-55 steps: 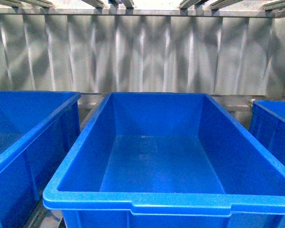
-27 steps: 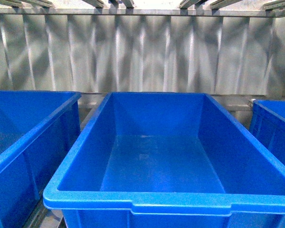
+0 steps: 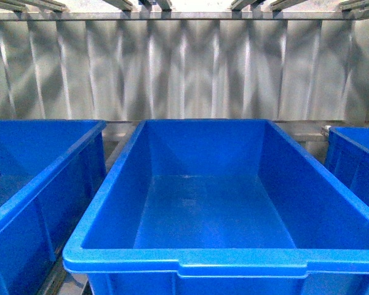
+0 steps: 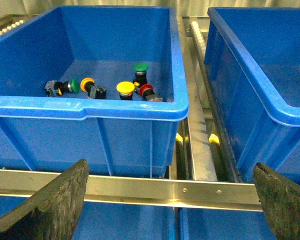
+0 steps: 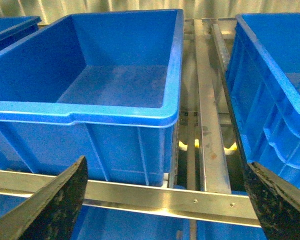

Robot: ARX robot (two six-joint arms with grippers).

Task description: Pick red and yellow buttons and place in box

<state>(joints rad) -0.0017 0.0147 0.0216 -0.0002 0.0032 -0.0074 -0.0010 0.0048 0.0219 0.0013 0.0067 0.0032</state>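
Left gripper (image 4: 170, 165): one; fingers (image 4: 45, 205) spread wide, nothing between them; low before the bins.
Right gripper (image 5: 166, 164): one; fingers (image 5: 50, 205) likewise spread wide and holding nothing.
Aluminium rail (image 4: 190, 187): one in each wrist view, crossing between each gripper and the bins' near walls.
Source bin (image 4: 90, 107): one, blue, thick rim; its near wall stands between the left gripper and the buttons; five buttons lie in a loose row on its floor, close to that near wall.
Yellow buttons (image 4: 125, 88): two; one cap-up mid-row, one tipped over (image 4: 87, 82) on its black body.
Red button (image 4: 146, 90): one, on its side, touching or just beside the cap-up yellow one.
Green buttons (image 4: 140, 67): two; one upright just behind the red one, one lying (image 4: 72, 86) at the row's end, beside the tipped yellow one.
Roller track (image 4: 195, 30): one metal strip, running between source bin and box.
Box (image 3: 234, 259): one, large blue bin, centre of the front view, floor bare; well apart from all the buttons; a matching bin on each side.
Right-hand bin (image 3: 357, 153): one, partly in view.
Corrugated metal wall (image 3: 184, 67): one, behind all bins.
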